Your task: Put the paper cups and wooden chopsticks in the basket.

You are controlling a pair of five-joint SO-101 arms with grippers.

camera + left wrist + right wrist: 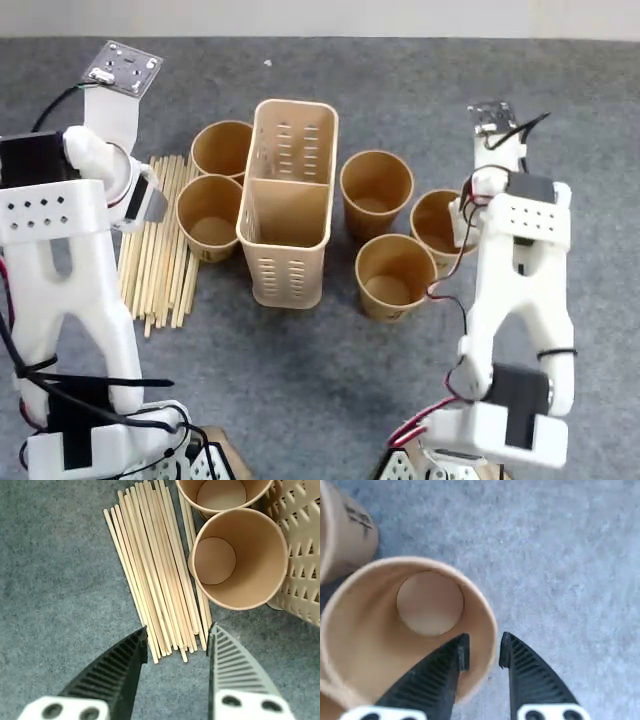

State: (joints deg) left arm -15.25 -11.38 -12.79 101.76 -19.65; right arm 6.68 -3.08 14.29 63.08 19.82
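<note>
The slotted beige basket stands mid-table. A bundle of wooden chopsticks lies left of it, beside two paper cups. My left gripper hangs open well above the far part of the chopsticks, with nothing between its fingers. Three more cups stand right of the basket. My right gripper straddles the wall of the rightmost cup, one finger inside and one outside, part open around the rim; that cup stands upright on the table.
Grey carpet-like table surface lies open in front of the basket. Both white arms rise from bases at the near edge. In the left wrist view the basket wall touches the nearer cup.
</note>
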